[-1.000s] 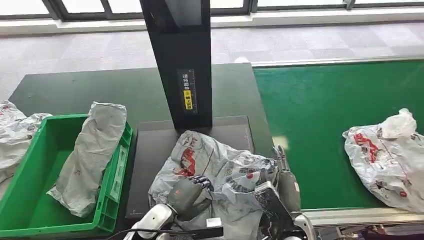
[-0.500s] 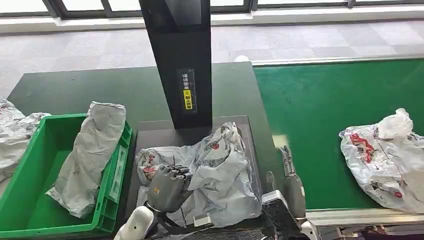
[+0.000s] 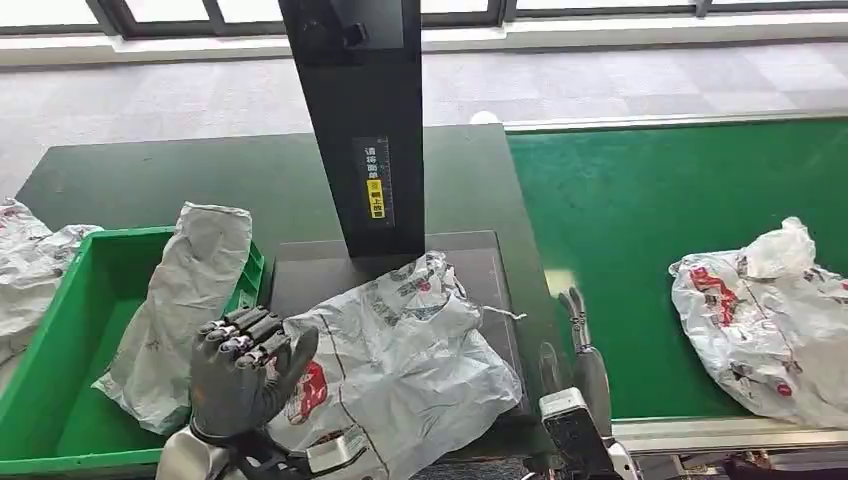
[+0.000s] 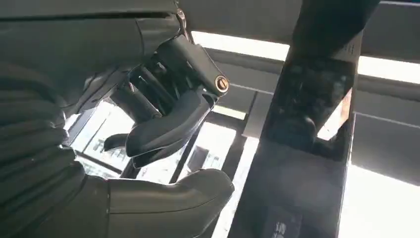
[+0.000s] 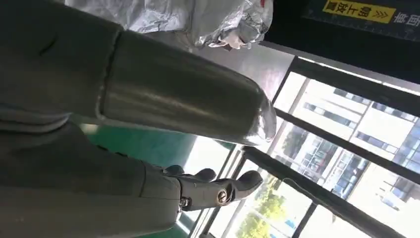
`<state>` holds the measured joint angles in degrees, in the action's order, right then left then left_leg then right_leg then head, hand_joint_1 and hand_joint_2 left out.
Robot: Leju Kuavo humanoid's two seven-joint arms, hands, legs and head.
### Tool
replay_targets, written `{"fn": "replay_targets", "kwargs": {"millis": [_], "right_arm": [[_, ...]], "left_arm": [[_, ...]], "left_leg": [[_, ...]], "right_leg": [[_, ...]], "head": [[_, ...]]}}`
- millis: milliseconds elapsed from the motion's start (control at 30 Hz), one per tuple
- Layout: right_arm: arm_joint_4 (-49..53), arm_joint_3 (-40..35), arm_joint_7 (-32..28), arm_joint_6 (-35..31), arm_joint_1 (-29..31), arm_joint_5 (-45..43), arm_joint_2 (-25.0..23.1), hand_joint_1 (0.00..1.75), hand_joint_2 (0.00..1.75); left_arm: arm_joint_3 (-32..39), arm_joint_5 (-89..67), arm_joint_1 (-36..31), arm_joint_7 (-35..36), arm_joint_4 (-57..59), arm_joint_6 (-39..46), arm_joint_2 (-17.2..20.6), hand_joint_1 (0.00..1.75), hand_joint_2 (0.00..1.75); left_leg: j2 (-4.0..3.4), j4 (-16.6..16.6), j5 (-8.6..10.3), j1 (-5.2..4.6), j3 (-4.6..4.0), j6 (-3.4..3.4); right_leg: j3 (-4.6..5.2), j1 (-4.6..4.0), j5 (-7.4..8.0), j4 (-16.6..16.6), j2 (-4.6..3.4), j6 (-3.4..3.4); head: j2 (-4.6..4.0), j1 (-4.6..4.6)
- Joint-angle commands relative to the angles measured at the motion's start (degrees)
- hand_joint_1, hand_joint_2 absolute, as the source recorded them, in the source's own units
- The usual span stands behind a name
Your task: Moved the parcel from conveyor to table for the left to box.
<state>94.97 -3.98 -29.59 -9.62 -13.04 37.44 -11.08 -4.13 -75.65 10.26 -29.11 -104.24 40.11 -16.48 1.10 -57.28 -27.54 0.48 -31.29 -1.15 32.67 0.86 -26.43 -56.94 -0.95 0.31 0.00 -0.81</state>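
Since a moment ago the left hand point(image 3: 243, 373) has lifted off the parcel point(image 3: 400, 365) and now hovers beside it, fingers curled, holding nothing. That parcel lies flatter on the dark plate point(image 3: 310, 270) of the desk point(image 3: 150, 180). Its right hand point(image 3: 583, 355) stands with fingers straight and empty by the conveyor point(image 3: 640, 230).

grey bag point(image 3: 180, 305) leans in green bin point(image 3: 45, 415), black post point(image 3: 365, 120) behind.
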Motion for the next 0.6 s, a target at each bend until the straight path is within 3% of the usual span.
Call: {"fn": "replay_targets", "kwargs": {"millis": [33,200,267,533,567,600], "right_arm": [[-1.0,1.3,-1.3,2.0,1.5,-2.0,-0.2,0.0,0.0],[-2.8,2.7,-2.7,2.9,2.3,-3.4,-0.6,0.0,0.0],[-3.1,2.9,-2.9,2.9,2.6,-3.7,-0.4,0.0,0.0],[-3.1,3.1,-3.1,2.9,2.6,-3.8,-0.7,0.0,0.0],[-2.2,3.6,-3.1,3.1,2.0,-3.7,-1.0,0.0,0.0],[-1.2,4.2,-3.2,3.5,1.5,-3.8,-1.0,0.0,0.0]], "left_arm": [[8.0,4.0,-0.8,0.5,-10.3,-0.1,-3.5,1.75,1.75],[11.6,5.0,-0.9,-2.4,-13.0,-0.1,-3.5,1.75,1.75],[8.4,1.6,-0.2,-0.1,-10.7,-0.1,-3.5,1.75,1.75],[7.4,0.7,-1.6,0.8,-7.0,-0.1,-3.5,1.75,1.75],[0.5,7.0,-0.2,1.1,5.4,-4.5,1.1,1.75,1.75],[-3.7,12.3,-2.1,4.8,8.7,-11.6,4.8,1.75,1.75]], "left_leg": [[-0.18,-0.1,-0.02,0.03,-0.08,0.04],[-0.17,0.0,-0.01,0.05,-0.05,0.02],[-0.18,0.0,0.04,0.03,-0.03,0.04],[-0.1,0.0,0.06,0.03,-0.04,0.06],[0.05,0.1,0.08,0.0,-0.01,0.04],[0.05,0.1,0.1,0.02,-0.01,0.05]], "right_leg": [[0.09,-0.04,0.04,0.0,-0.05,-0.02],[0.07,-0.04,0.04,0.0,-0.06,-0.03],[0.05,-0.04,0.07,0.1,0.0,-0.05],[0.02,-0.04,0.08,0.1,0.1,-0.02],[-0.02,0.01,0.05,0.1,0.19,-0.01],[-0.04,-0.02,0.07,0.1,0.23,-0.03]], "head": [[0.0,0.0],[0.0,0.0],[0.0,0.0],[0.0,0.0],[0.0,0.0],[0.0,0.0]]}}
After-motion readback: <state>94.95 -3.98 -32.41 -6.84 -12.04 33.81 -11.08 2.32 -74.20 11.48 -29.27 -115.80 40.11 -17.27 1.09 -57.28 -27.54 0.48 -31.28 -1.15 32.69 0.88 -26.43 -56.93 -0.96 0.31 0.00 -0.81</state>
